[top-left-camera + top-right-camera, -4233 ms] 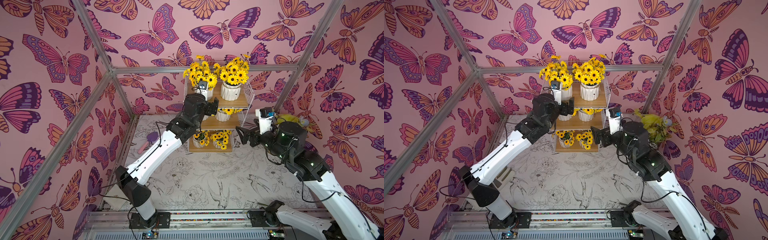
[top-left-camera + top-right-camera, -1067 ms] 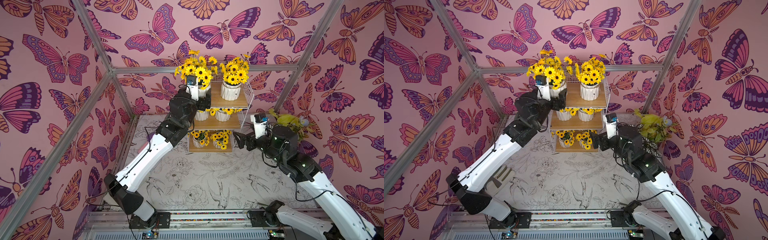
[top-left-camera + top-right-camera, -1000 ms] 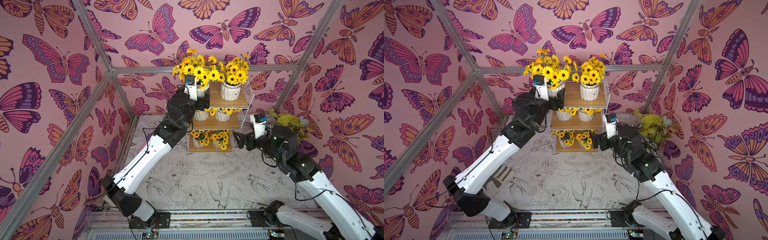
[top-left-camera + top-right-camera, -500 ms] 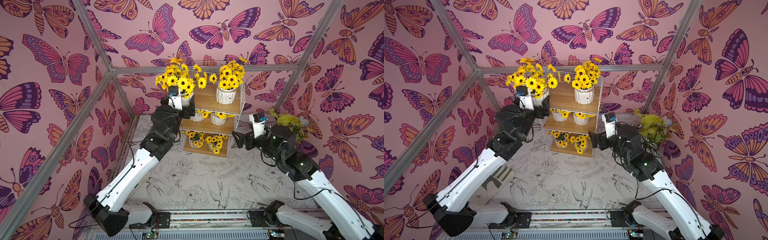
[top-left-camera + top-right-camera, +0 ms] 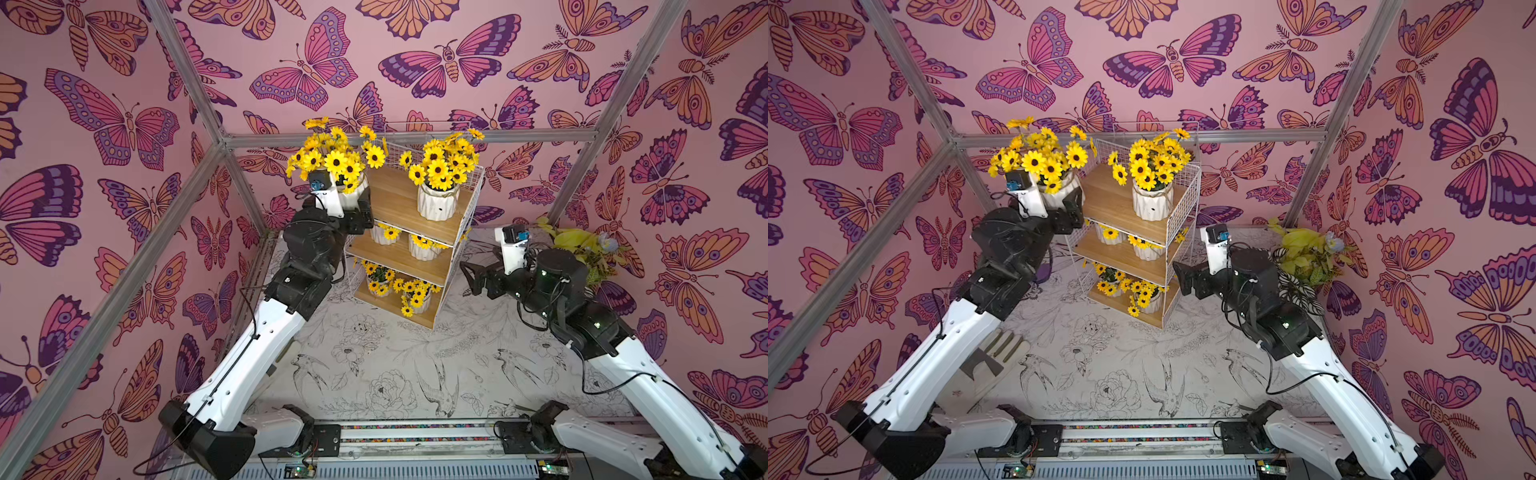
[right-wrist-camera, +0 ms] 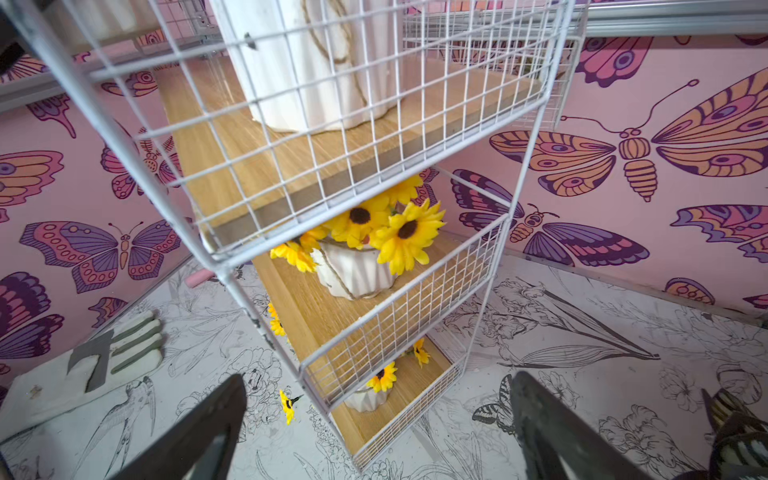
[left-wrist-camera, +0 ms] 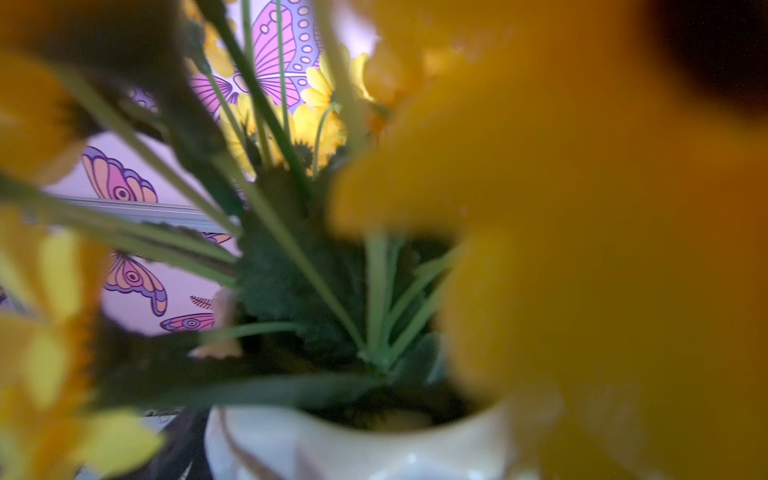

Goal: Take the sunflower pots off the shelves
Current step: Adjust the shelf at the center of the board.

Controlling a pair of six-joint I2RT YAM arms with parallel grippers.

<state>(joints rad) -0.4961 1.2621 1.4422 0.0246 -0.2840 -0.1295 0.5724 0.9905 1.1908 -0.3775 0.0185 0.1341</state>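
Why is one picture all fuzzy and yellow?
Left wrist view: the petals of the held sunflower pot sit so near the lens that they smear into yellow blobs, and the pot rim is soft too. Right wrist view: the shelves look sharp. Both top views: bright, even light, nothing fuzzy.

Enclosure interior. Walls [image 5: 104,124]: pink panels printed all over with large butterflies in purple, magenta and orange. Frame bars [image 5: 540,135]: plain grey metal, running along the panel joints and meeting at the far corners. Table [image 5: 374,374]: a white surface covered to its edges with black line drawings of birds, flowers and leaves. Light: bright and even, casting only soft shadows.
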